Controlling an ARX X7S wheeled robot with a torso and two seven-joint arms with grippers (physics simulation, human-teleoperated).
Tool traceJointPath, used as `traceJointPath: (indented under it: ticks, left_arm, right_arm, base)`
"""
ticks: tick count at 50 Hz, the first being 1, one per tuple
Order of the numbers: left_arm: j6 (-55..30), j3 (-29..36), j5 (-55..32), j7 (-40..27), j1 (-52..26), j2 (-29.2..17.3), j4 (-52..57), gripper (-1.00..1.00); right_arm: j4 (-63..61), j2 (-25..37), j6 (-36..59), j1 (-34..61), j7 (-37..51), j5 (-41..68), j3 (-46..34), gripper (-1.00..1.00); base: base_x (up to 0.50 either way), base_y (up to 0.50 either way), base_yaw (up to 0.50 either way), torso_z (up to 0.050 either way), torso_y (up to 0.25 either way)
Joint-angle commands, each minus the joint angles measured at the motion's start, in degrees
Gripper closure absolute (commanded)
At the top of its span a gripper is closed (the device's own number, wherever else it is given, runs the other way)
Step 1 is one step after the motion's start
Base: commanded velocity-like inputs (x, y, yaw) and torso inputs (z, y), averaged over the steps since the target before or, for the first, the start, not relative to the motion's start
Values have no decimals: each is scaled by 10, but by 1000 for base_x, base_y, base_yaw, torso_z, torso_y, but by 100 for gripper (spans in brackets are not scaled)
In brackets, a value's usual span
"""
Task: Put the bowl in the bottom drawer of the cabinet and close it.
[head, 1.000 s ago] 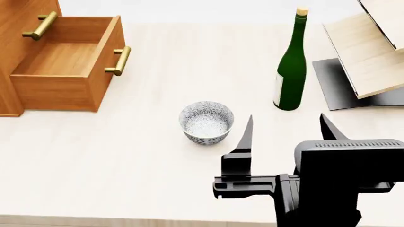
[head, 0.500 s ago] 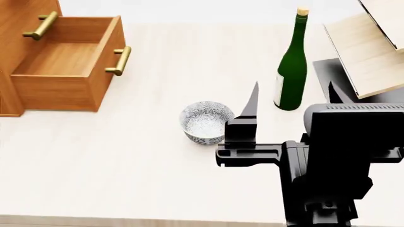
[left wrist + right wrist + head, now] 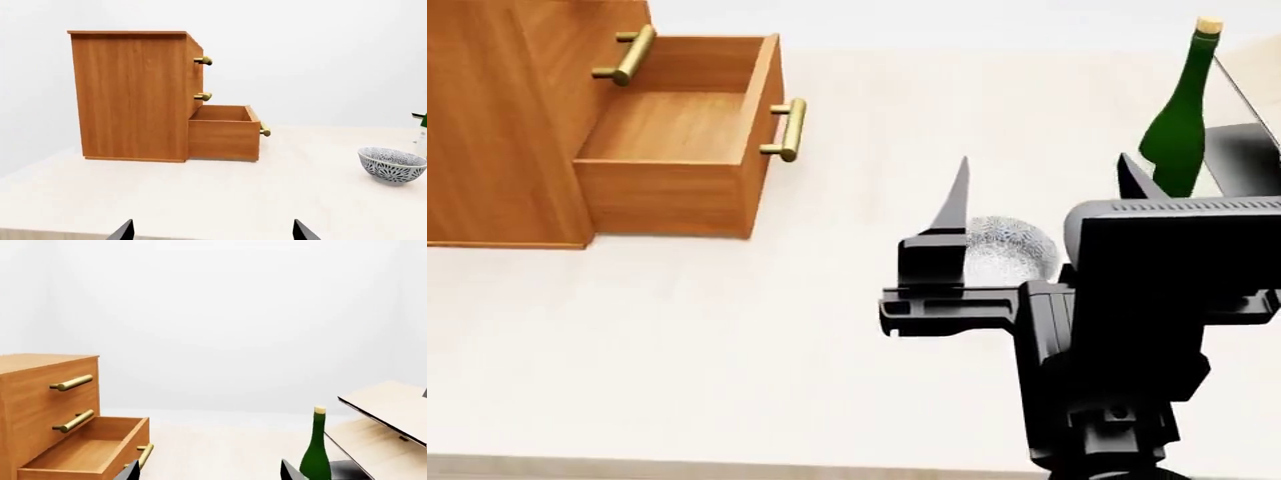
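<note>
**A bare simulated test room, not a lived-in place**

A computer-rendered scene with flat, even lighting. Blank white walls surround a wide, pale wood-grain worktop. On it stand only a few household props: a honey-brown cabinet with brass handles, a green bottle, a patterned bowl and pale tilted boards. The surfaces look clean.

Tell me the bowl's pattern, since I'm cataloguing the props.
The bowl is white-grey with a fine blue-grey speckled pattern; the left wrist view shows it best.
</note>
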Motion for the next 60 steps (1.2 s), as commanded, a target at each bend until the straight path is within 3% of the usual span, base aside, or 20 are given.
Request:
traceJointPath:
  ticks: [1,49,60]
  left_arm:
    - [-1,4,0,-5,-1,-5,0,-100]
    - [1,15,-9,-28,0,-20,5,-100]
    - [3,18,-11,-31,-2,-24,1,-100]
  right_arm:
    - [4,2,-3,5,3,4,-6,-100]
    - [13,4,-15,-3,22,25,-4,-100]
    - [27,8,-31,-11,26,22,-8,-100]
  base:
    - [0,465,0,0,0]
    - [0,472,0,0,0]
    - [71,0,0,0,0]
